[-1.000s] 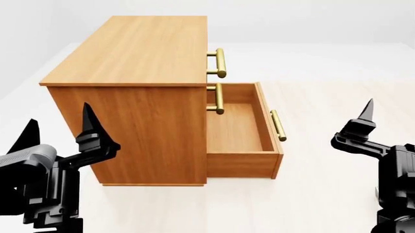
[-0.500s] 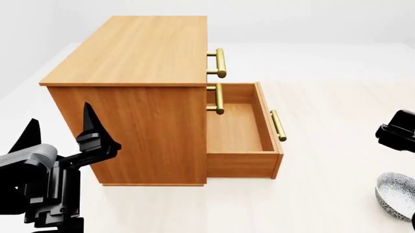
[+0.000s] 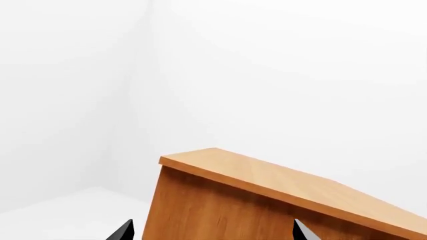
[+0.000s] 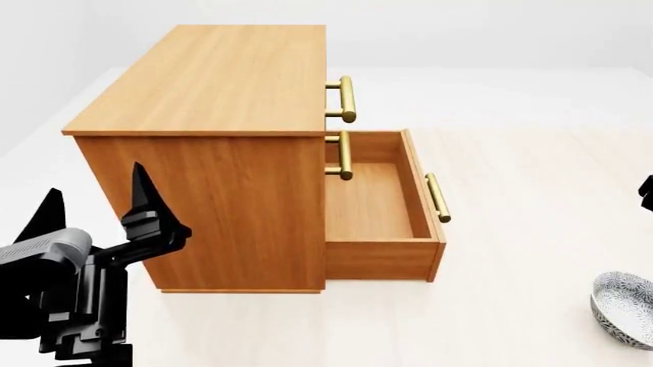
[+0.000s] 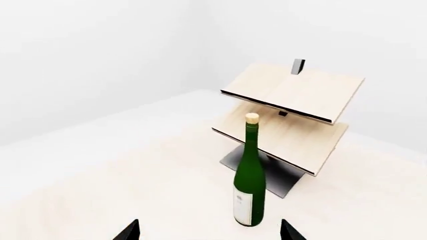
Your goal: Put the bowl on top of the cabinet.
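Right arm is swinging out of the head view, and only a dark bit (image 4: 647, 193) is showing at the edge.

Head view: the bowl (image 4: 625, 310) is sitting on the floor, well apart from the cabinet (image 4: 209, 138), half cut off by the edge. The left gripper (image 4: 97, 206) is hanging open and empty beside the cabinet's side. The bottom drawer (image 4: 380, 206) is standing open.
Left wrist view: only two tips are peeking in, spread wide, facing the cabinet.
Right wrist view: the tips of the right gripper (image 5: 210, 231) are standing wide apart, facing a bottle (image 5: 250, 175) and a rack (image 5: 290, 120). No bowl is showing here. I think it should turn back, come down over the bowl and pinch the rim gently.
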Available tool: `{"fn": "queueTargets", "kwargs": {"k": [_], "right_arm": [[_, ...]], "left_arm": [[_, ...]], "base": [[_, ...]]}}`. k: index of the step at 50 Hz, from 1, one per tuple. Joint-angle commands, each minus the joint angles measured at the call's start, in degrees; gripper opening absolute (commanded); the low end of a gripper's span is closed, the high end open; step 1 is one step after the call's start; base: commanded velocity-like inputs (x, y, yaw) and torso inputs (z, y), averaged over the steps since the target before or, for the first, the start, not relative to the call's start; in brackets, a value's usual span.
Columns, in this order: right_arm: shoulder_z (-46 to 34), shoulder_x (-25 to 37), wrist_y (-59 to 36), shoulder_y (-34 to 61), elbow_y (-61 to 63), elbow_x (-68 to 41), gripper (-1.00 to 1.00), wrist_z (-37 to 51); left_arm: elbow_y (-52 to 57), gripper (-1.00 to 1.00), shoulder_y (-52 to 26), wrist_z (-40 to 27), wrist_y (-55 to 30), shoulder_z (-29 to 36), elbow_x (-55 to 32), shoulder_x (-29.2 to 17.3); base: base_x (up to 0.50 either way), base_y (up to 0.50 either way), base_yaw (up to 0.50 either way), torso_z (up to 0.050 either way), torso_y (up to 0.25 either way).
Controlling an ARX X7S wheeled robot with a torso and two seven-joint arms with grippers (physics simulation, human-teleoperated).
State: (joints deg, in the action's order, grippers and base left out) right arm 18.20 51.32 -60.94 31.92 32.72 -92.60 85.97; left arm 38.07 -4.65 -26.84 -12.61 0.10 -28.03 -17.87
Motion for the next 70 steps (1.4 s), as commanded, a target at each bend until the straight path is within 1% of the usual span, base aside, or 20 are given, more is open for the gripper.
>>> {"fn": "queueTargets", "kwargs": {"k": [1, 5, 12, 13, 14, 15, 30, 32, 33, 34, 35, 36, 37, 38, 40, 44, 53, 61, 65, 70], "right_arm": [[-4.9, 5.4, 6.9, 0.6, -1.7, -0.6, 1.00, -0.8], [-5.7, 5.6, 6.6, 1.5, -2.0, -0.2, 1.00, -1.1], [-6.3, 5.2, 6.9, 1.3, -1.4, 3.0, 1.00, -4.5], [-6.5, 5.0, 7.0, 1.4, -1.1, 3.7, 1.00, -5.3], [-6.8, 4.9, 7.3, 1.6, -0.3, 4.7, 1.00, -8.2], [-6.2, 4.5, 8.0, 1.4, 0.4, 6.0, 1.00, -7.8], [-6.3, 4.5, 8.2, 1.6, 0.8, 5.9, 1.00, -7.5], [-5.4, 3.8, 8.9, -0.3, 1.7, 5.9, 1.00, -9.8], [-5.2, 3.7, 9.0, -1.1, 2.0, 6.3, 1.00, -8.8], [-6.2, 4.1, 8.1, -0.6, 1.6, 5.7, 1.00, -9.2], [-9.9, 5.4, 5.0, 1.9, -0.1, 3.7, 1.00, -5.0], [-10.6, 5.4, 4.6, 2.8, -0.6, 3.5, 1.00, -3.5], [-10.8, 5.4, 5.0, 3.6, 0.2, 4.8, 1.00, -6.6], [-12.2, 5.8, 3.8, 5.3, -1.1, 3.1, 1.00, -7.4], [-12.5, 5.6, 3.9, 7.6, -2.8, 2.5, 1.00, -8.8], [-14.6, 5.9, 2.9, 10.9, -6.0, 4.2, 1.00, -10.5], [-16.7, 6.1, 0.9, 17.1, -12.6, 1.1, 1.00, -7.9], [-17.8, 6.8, -0.3, 18.6, -15.2, 0.0, 1.00, -6.8], [-18.0, 7.5, -1.1, 19.5, -14.6, -4.0, 1.00, -1.7], [-20.0, 7.8, -2.5, 21.9, -14.9, -8.7, 1.00, 1.9]], "left_arm": [[-0.1, 1.00, 0.1, -0.2, 0.2, 0.2, 0.0, -0.2], [0.1, 1.00, 0.1, -0.3, 0.1, 0.3, -0.1, -0.3], [-0.3, 1.00, 0.0, -0.4, 0.4, 0.5, 0.0, -0.3], [-0.2, 1.00, 0.0, -0.4, 0.3, 0.5, 0.0, -0.4], [-0.1, 1.00, 0.0, -0.5, 0.2, 0.6, 0.1, -0.4], [-0.1, 1.00, 0.0, -0.6, 0.2, 0.6, 0.0, -0.4], [-0.1, 1.00, 0.0, -0.8, 0.4, 0.8, 0.0, -0.6], [-0.1, 1.00, -0.1, -0.9, 0.4, 0.8, -0.1, -0.6], [-0.4, 1.00, 0.0, -0.8, 0.6, 0.9, 0.1, -0.6], [-0.5, 1.00, -0.1, -0.8, 0.6, 1.1, 0.2, -0.5], [-0.4, 1.00, -0.1, -0.8, 0.5, 1.2, 0.3, -0.5], [-0.5, 1.00, -0.1, -0.8, 0.7, 1.3, 0.4, -0.5], [-0.7, 1.00, -0.2, -0.7, 0.7, 1.3, 0.3, -0.5], [-0.6, 1.00, -0.2, -0.8, 0.6, 1.2, 0.2, -0.6], [-1.0, 1.00, -0.3, -0.7, 0.8, 1.1, 0.2, -0.6], [-0.9, 1.00, -0.2, -0.9, 0.8, 1.2, 0.2, -0.6], [-0.9, 1.00, 0.1, -1.0, 1.1, 1.2, 0.1, -0.8], [-0.7, 1.00, 0.0, -1.2, 1.1, 1.3, 0.0, -1.0], [-0.6, 1.00, 0.0, -1.4, 1.0, 1.4, -0.1, -1.0], [-0.7, 1.00, -0.1, -1.5, 1.1, 1.3, -0.2, -1.1]], "base": [[0.00, 0.00, 0.00, 0.000, 0.000], [0.00, 0.00, 0.00, 0.000, 0.000], [0.00, 0.00, 0.00, 0.000, 0.000], [0.00, 0.00, 0.00, 0.000, 0.000], [0.00, 0.00, 0.00, 0.000, 0.000], [0.00, 0.00, 0.00, 0.000, 0.000], [0.00, 0.00, 0.00, 0.000, 0.000], [0.00, 0.00, 0.00, 0.000, 0.000], [0.00, 0.00, 0.00, 0.000, 0.000], [0.00, 0.00, 0.00, 0.000, 0.000], [0.00, 0.00, 0.00, 0.000, 0.000], [0.00, 0.00, 0.00, 0.000, 0.000], [0.00, 0.00, 0.00, 0.000, 0.000], [0.00, 0.00, 0.00, 0.000, 0.000], [0.00, 0.00, 0.00, 0.000, 0.000], [0.00, 0.00, 0.00, 0.000, 0.000], [0.00, 0.00, 0.00, 0.000, 0.000], [0.00, 0.00, 0.00, 0.000, 0.000], [0.00, 0.00, 0.00, 0.000, 0.000], [0.00, 0.00, 0.00, 0.000, 0.000]]}}
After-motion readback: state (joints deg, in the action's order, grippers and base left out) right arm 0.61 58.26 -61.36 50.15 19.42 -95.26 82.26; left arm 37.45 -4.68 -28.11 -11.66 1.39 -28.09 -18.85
